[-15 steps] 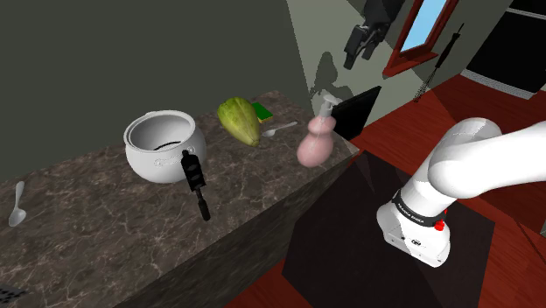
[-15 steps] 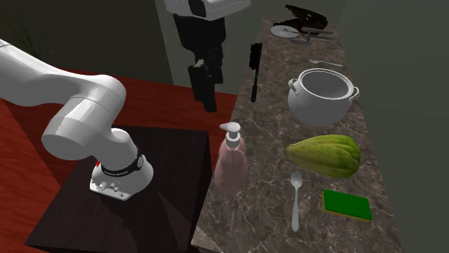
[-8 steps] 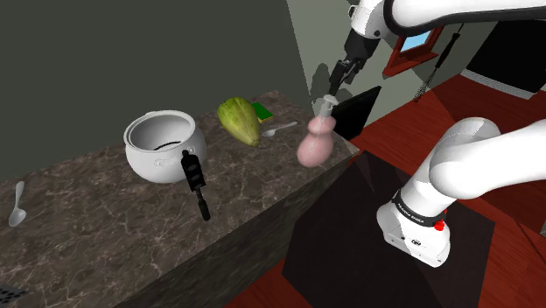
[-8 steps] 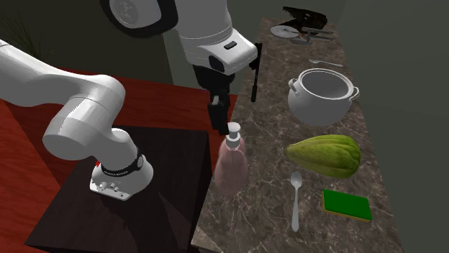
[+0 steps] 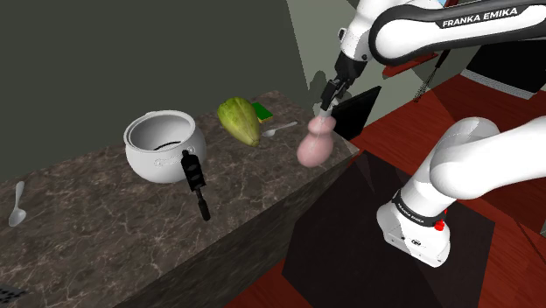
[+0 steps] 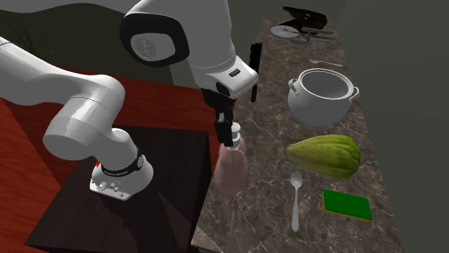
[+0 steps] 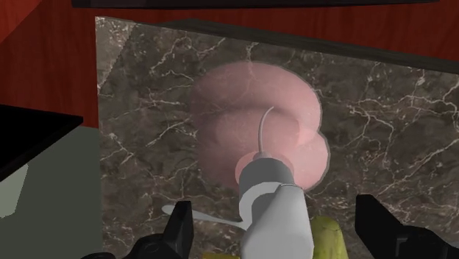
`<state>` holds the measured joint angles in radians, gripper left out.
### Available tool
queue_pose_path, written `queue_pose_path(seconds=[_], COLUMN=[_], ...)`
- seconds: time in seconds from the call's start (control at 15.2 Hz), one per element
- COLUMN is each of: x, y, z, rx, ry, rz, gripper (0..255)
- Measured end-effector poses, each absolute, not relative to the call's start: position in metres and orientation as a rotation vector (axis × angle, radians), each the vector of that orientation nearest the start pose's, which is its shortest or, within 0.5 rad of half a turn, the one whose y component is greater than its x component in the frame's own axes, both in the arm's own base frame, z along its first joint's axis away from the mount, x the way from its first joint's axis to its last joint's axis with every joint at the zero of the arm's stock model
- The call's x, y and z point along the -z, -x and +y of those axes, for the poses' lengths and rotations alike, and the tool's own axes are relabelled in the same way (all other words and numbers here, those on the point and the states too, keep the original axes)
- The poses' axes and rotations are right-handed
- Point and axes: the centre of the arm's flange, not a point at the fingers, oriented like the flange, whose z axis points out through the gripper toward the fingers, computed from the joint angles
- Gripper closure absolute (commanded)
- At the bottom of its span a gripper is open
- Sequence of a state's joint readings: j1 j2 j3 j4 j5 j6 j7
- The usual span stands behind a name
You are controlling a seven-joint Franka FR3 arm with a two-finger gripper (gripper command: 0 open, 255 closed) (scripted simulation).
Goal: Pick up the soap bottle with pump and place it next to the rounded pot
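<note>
Jaws stood open around the white pump head [image 7: 276, 213] of the soap bottle [image 7: 250, 118]. One of the black fingers [image 7: 173, 232] stood on each side of the pump, and in the wrist view neither touched it. The white arm [image 5: 455, 22] came down on the bottle from above.

The pink, bulbous bottle stood upright on the dark marbled worktop [image 5: 105, 227], close to its front edge and well apart from the pot [image 5: 162, 147]. The pot was white and rounded, with an open mouth, and it sat toward the wall side of the worktop. A green gourd [image 5: 239, 121] lay between the pot and the bottle, nearer the pot. Beyond the gourd from the pot lay a green sponge [image 6: 347, 204] and a pale spoon [image 6: 295, 198]. A black brush [image 5: 194, 179] lay just beside the pot on its front side. A second spoon [image 5: 17, 206] lay on the far side of the pot from the bottle. The stand [image 5: 376, 254] stood on a red floor [image 6: 29, 165], well apart from the pot and off the worktop's front edge.
</note>
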<state>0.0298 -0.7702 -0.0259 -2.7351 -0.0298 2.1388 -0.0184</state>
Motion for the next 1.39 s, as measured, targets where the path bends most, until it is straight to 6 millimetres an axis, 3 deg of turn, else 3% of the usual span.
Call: queue_pose_path(seconds=[0.46, 0.53, 1.19, 1.39], x=[-0.447, -0.447, -0.447, -0.458], y=[-0.332, -0.332, -0.332, -0.331], z=[0.0, 0.0, 0.0, 0.0], rx=[0.274, 0.274, 0.275, 0.273], ry=[3.138, 3.138, 3.138, 3.138], rz=[-0.066, -0.066, -0.066, -0.066], gripper=[0, 255, 255, 255])
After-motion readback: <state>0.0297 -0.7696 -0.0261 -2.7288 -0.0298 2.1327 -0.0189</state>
